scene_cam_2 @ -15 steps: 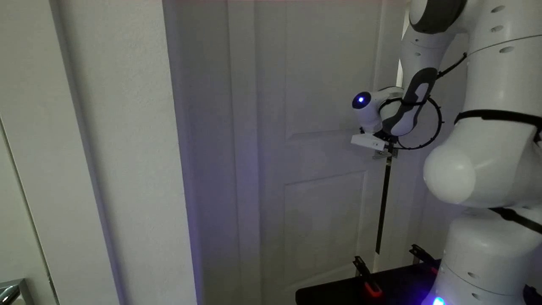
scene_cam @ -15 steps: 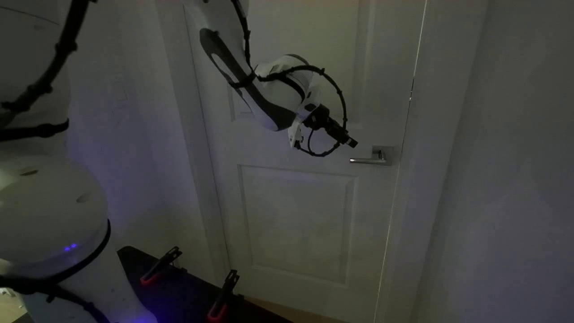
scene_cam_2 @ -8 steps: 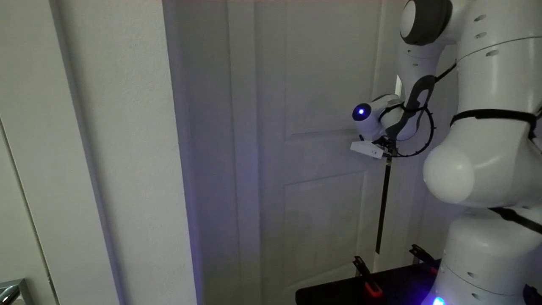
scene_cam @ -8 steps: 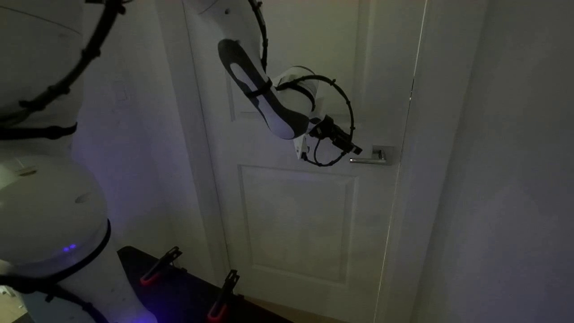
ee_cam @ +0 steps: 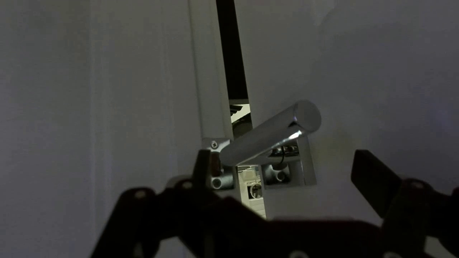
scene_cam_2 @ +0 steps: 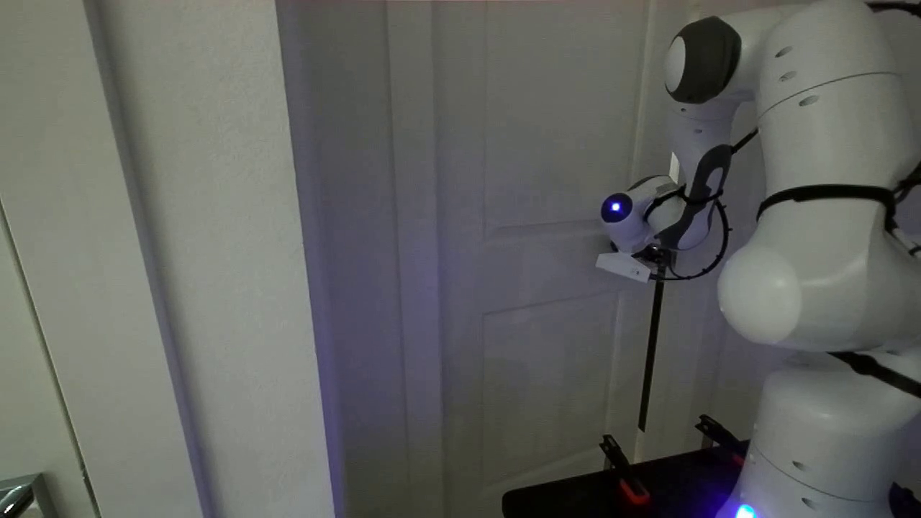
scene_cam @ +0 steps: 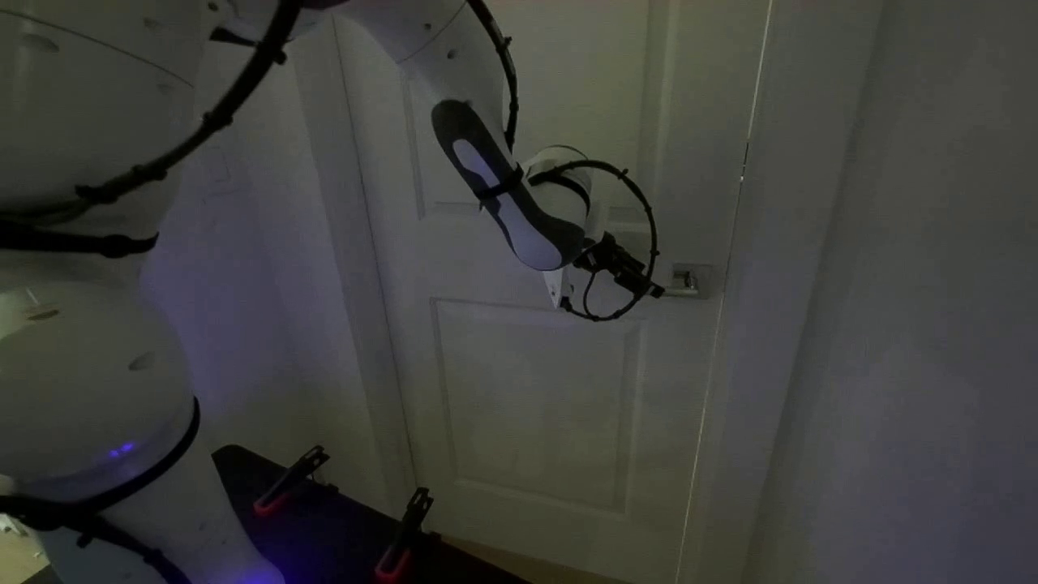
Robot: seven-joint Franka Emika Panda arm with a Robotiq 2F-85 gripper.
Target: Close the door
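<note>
Presently, the end effector spans the lower half of the wrist view, its two fingers spread wide apart. Between and just above the fingertips, near the center of the frame, is the silver lever handle, its round free end directed to the upper right. Contact between fingers and lever handle cannot be determined. The lever handle belongs to the white door, which fills the right side of the wrist view. To the left stands the jamb, fitted with a metal strike plate. A narrow gap separates door and jamb, dark in its upper section and lit lower down; the door is slightly ajar. In an exterior view, the arm enters from the upper left, and the end effector covers the free end of the lever handle, right of center. In both exterior views, two clamps with red parts sit along the edge of a black bench, beside the white arm base.
</note>
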